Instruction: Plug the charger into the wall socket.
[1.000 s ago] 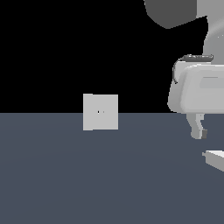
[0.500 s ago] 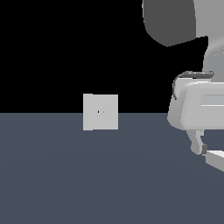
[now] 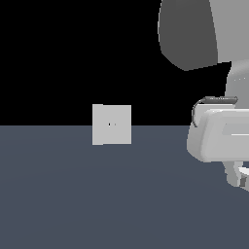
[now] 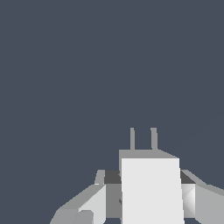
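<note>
The wall socket (image 3: pixel 112 124) is a flat upright light-grey square plate with two tiny dark holes, standing at the far edge of the dark floor, towards the exterior view's left. My gripper (image 3: pixel 239 179) hangs low at that view's right edge, far from the socket. The charger (image 4: pixel 151 190) is a small white block with two short prongs (image 4: pixel 143 139) pointing away from the hand. The gripper (image 4: pixel 150 175) straddles it, with one finger (image 4: pixel 94 202) against one side and the other finger (image 4: pixel 205 203) against the opposite side. In the exterior view the hand hides part of the charger.
The arm's large grey links (image 3: pixel 194 34) fill the exterior view's upper right. The dark blue-grey floor (image 3: pixel 97 194) stretches between the gripper and the socket plate.
The hand has come down step by step at the exterior view's right edge, and its fingers now sit around the charger lying there. The socket has not moved.
</note>
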`<action>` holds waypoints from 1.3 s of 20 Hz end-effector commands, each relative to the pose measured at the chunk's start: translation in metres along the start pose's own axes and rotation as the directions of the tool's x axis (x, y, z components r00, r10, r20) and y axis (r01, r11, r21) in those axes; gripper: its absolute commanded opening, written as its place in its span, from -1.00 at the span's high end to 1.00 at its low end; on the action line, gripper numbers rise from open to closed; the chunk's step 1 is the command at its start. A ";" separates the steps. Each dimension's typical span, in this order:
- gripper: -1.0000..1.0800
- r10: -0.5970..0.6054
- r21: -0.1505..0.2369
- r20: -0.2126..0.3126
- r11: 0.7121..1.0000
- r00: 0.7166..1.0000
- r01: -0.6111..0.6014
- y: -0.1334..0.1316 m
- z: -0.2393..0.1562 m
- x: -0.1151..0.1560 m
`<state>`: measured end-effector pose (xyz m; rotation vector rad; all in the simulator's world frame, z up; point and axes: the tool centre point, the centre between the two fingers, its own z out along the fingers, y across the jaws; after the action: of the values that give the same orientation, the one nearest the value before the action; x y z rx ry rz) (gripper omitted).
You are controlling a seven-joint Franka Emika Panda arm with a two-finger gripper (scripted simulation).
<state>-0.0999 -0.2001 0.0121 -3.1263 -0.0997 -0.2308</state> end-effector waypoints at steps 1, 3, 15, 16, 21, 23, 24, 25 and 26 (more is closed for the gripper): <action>1.00 0.000 0.000 -0.001 1.000 1.000 0.000 0.000 0.000 0.000; 1.00 0.000 0.000 -0.001 1.000 1.000 0.000 0.000 0.000 0.000; 1.00 -0.007 0.001 -0.001 1.000 1.000 0.007 -0.011 -0.004 0.004; 1.00 -0.010 0.001 -0.001 1.000 1.000 0.010 -0.015 -0.005 0.006; 1.00 -0.030 0.004 -0.001 1.000 1.000 0.030 -0.044 -0.016 0.017; 1.00 -0.041 0.006 -0.001 0.999 0.999 0.041 -0.059 -0.021 0.023; 1.00 -0.047 0.007 -0.001 0.999 0.999 0.047 -0.068 -0.025 0.026; 1.00 -0.053 0.008 -0.001 0.999 0.999 0.053 -0.077 -0.028 0.029; 1.00 -0.060 0.009 -0.001 0.998 0.998 0.060 -0.087 -0.032 0.033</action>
<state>-0.0810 -0.1262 0.0423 -3.1193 -0.1776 -0.2309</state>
